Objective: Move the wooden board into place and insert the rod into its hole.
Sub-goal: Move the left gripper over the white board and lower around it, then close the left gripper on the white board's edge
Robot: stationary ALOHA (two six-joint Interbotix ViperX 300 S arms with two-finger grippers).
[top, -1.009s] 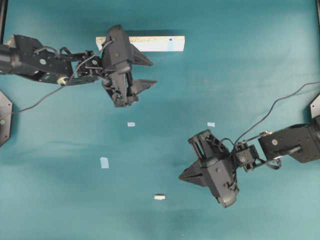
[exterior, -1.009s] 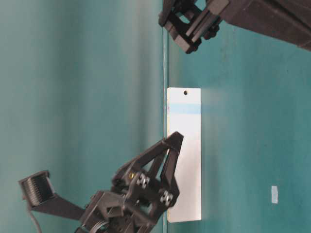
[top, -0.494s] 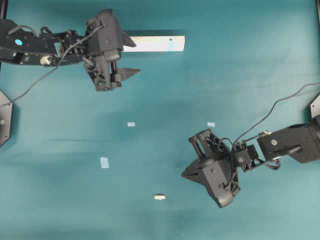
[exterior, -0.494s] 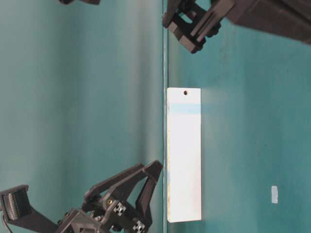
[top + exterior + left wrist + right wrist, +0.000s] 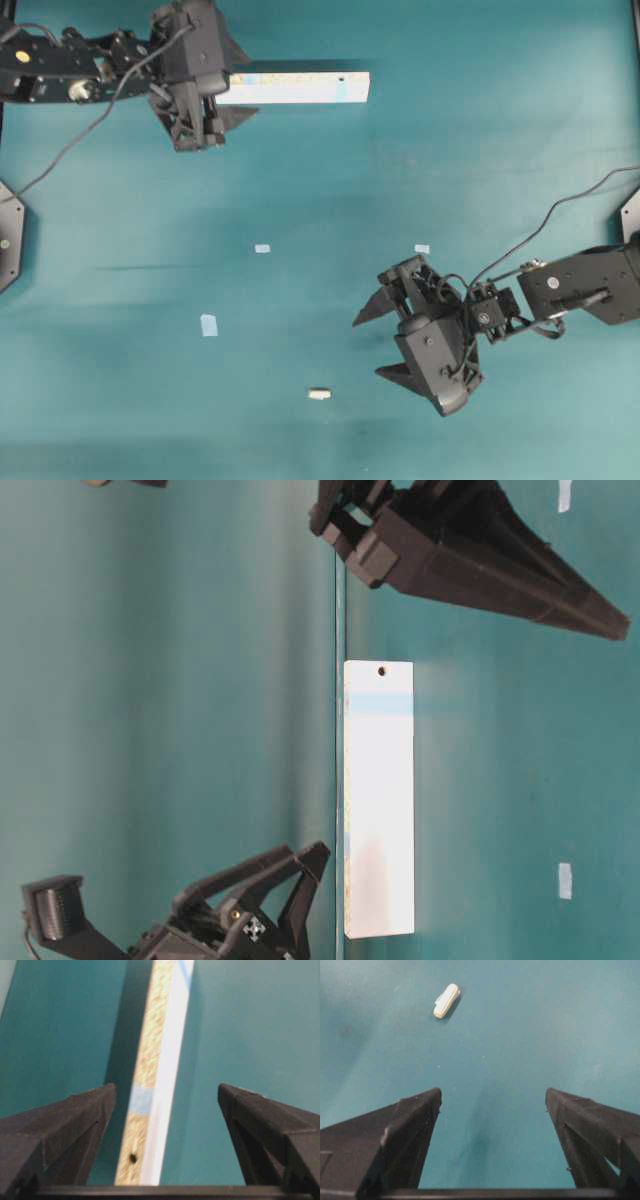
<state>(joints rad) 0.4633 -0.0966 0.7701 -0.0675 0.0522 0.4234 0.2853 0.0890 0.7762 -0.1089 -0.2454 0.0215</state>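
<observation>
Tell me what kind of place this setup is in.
Probably a robotics lab test bench, not a home or a workshop. Two black robot arms, left tool and right tool, work over a plain teal tabletop that holds only a wooden board, a small peg and tape markers.

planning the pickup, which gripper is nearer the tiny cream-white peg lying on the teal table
Right. The right gripper, open, sits just right of the tiny cream-white peg, facing it. The left gripper, open, is far off at the pale wooden board.
</observation>
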